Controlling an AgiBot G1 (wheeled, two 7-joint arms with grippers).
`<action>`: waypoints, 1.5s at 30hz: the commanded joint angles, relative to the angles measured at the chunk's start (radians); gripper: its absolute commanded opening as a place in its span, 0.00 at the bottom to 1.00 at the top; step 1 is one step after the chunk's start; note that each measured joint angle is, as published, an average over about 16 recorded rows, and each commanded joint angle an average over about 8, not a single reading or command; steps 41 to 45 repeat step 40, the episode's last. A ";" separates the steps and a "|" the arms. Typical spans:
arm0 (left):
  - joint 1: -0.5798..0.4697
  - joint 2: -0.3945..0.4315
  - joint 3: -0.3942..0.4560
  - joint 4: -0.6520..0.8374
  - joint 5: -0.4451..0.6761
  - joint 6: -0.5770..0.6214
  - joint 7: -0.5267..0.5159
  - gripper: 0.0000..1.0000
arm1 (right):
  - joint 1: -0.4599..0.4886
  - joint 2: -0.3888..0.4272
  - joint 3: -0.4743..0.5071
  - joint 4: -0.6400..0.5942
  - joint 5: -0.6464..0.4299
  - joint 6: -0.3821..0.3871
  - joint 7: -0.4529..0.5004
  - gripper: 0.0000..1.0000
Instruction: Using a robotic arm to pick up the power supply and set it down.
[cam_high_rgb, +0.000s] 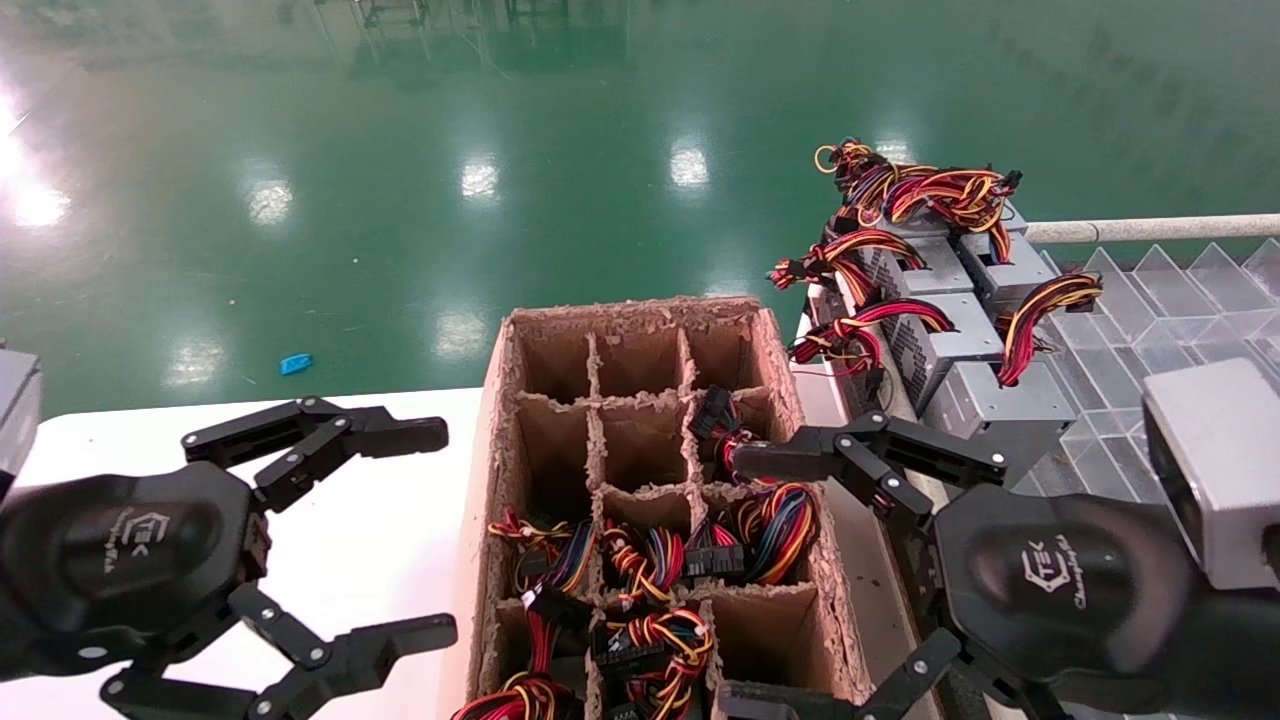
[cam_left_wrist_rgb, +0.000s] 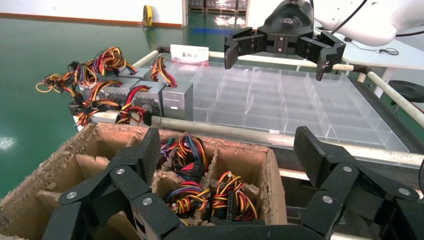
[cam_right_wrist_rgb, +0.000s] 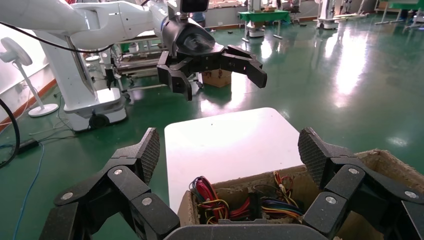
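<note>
The power supply (cam_high_rgb: 1000, 402), a plain grey metal box with one arching red, yellow and black wire bundle (cam_high_rgb: 1043, 310), lies nearest in a row of grey boxes at the right; it also shows in the left wrist view (cam_left_wrist_rgb: 178, 100). My right gripper (cam_high_rgb: 733, 580) hangs open and holds nothing, over the right edge of the cardboard box, short of the power supply. Its wrist view shows the wide gap of the right gripper (cam_right_wrist_rgb: 230, 147) above wired compartments. My left gripper (cam_high_rgb: 445, 533) is open over the white table (cam_high_rgb: 380, 540), holding nothing.
A cardboard box (cam_high_rgb: 500, 420) with a grid of compartments stands in the middle; its near cells hold wired units, the far ones are bare. More mesh-sided grey boxes (cam_high_rgb: 930, 340) lie behind the power supply. A clear divided tray (cam_high_rgb: 1180, 300) and a rail (cam_high_rgb: 1150, 228) lie at the right.
</note>
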 joint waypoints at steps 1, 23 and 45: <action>0.000 0.000 0.000 0.000 0.000 0.000 0.000 1.00 | 0.000 0.000 -0.008 -0.001 0.013 -0.005 0.009 1.00; 0.000 0.000 0.000 0.000 0.000 0.000 0.000 1.00 | 0.000 0.000 0.004 0.000 -0.007 0.002 -0.004 1.00; 0.000 0.000 0.000 0.000 0.000 0.000 0.000 1.00 | 0.000 0.000 0.006 0.001 -0.010 0.004 -0.005 1.00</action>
